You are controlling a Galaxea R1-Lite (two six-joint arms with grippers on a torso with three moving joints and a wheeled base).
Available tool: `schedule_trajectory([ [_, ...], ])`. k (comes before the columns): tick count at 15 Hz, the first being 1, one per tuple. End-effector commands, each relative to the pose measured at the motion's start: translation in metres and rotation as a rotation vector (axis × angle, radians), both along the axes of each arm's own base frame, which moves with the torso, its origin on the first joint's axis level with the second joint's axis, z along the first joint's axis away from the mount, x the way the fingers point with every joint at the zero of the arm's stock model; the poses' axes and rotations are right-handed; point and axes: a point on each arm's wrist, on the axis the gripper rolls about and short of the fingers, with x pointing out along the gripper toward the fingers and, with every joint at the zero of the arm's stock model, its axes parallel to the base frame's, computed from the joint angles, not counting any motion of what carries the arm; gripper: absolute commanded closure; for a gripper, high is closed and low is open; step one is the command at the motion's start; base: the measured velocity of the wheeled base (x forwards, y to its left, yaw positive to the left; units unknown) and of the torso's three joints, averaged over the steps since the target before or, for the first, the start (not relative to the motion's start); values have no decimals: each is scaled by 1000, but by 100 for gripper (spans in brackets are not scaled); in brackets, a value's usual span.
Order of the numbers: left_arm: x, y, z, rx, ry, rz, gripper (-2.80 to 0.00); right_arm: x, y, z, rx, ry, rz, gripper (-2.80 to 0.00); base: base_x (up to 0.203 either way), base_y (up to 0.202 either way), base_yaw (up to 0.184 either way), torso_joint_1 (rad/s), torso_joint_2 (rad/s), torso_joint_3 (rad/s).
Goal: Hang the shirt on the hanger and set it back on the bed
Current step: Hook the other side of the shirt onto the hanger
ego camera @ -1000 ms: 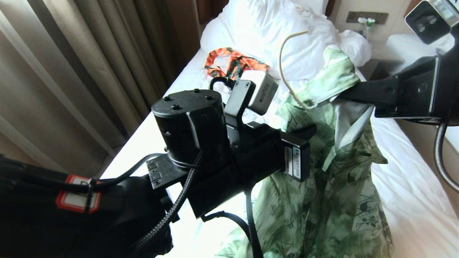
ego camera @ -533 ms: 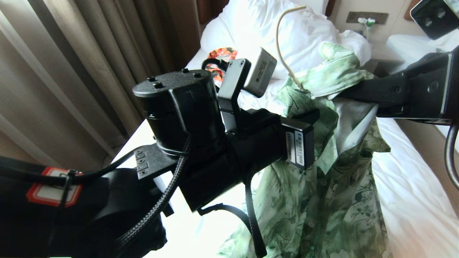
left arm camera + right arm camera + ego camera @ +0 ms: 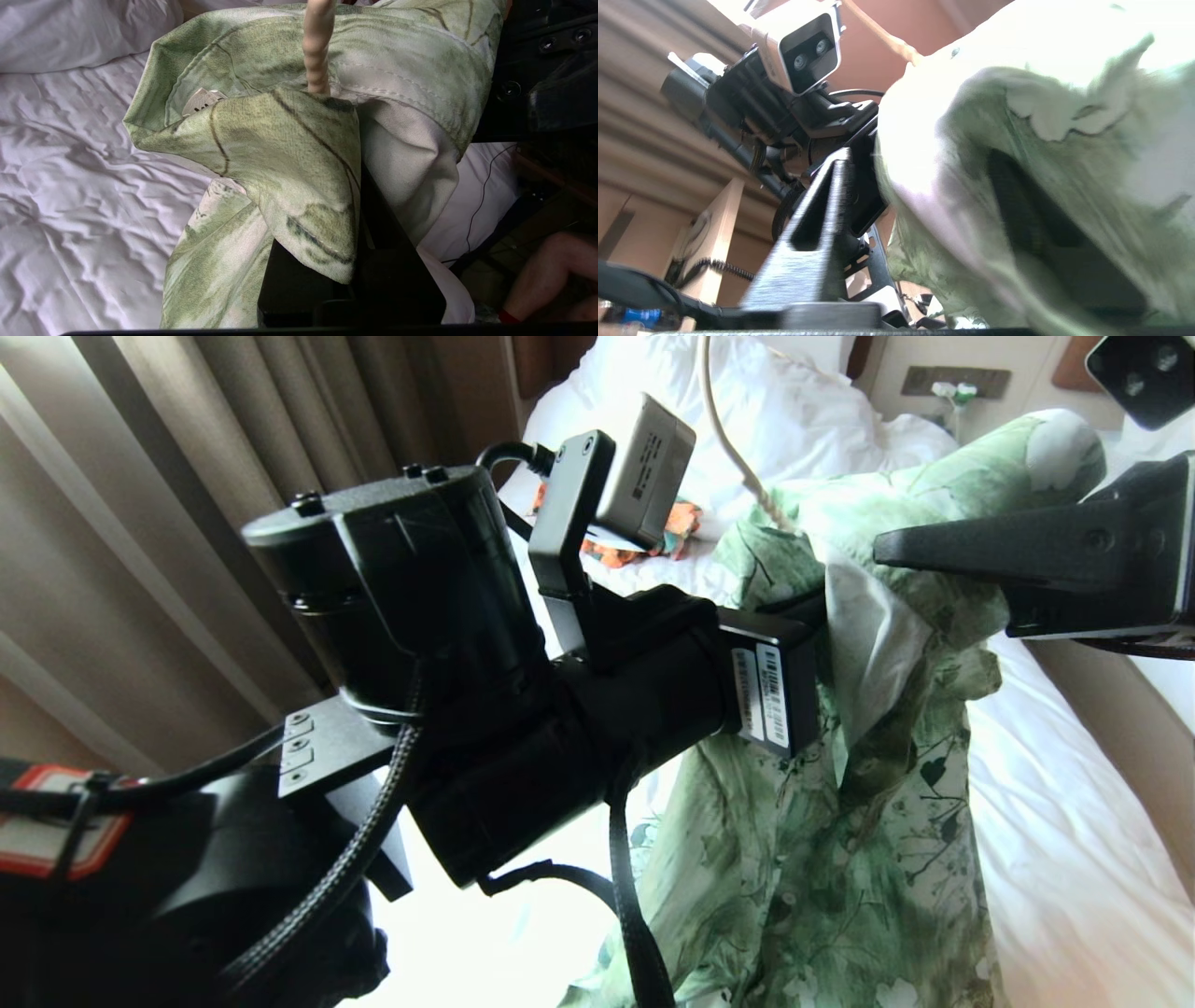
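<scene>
1. Where the beige curtains [image 3: 187,476] hang along the left of the head view, the left arm fills the foreground, reaching across toward the middle of the bed [image 3: 1074,859].
2. At the end of that arm the left gripper [image 3: 814,611] is buried in the fabric of the shirt [image 3: 840,859]; its fingers are pressed together on the front edge of the shirt just under the collar, as the left wrist view shows with cloth draped over the dark jaws.
3. Behind the left wrist camera an orange-and-green patterned garment [image 3: 653,537] lies on the white sheet near the pillows [image 3: 794,411].
4. Rising out of the collar opening is the hanger [image 3: 724,439], of which only the thin cream hook stem shows; the rest is inside the shirt.
5. Held up off the mattress at its top, the shirt hangs with its lower part trailing down onto the sheet at the near edge.
6. Further right, the right gripper [image 3: 887,555] points leftward at the shirt's shoulder; its fingers stand spread, one finger [image 3: 817,233] bare beside the cloth and the other a dark shape under the fabric.
7. At the far right, a person's bare leg [image 3: 546,275] shows beside the bed in the left wrist view.
</scene>
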Motion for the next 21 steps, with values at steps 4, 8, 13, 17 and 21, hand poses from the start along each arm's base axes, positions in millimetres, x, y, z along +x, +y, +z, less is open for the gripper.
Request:
schedule_trajectory([
  [4,-1,2,3,-9,-4,0,0,-22,-12,35,-26,56,-86,-280,0,0,0,0,0,0],
  [8,-6,0,6,-17,-11,-16,0,-27,-15,61,-89,99,-171,0,0,0,0,0,0,0],
  [13,-8,0,4,21,10,-19,0,-30,-1,69,-273,-20,-254,0,0,0,0,0,0,0],
  [17,-6,-3,-1,45,23,-21,0,-42,5,82,-351,-206,-302,0,0,0,0,0,0,0],
  [21,-5,-2,-3,60,36,-20,0,-57,-4,85,-397,-252,-337,0,0,0,0,0,0,0],
])
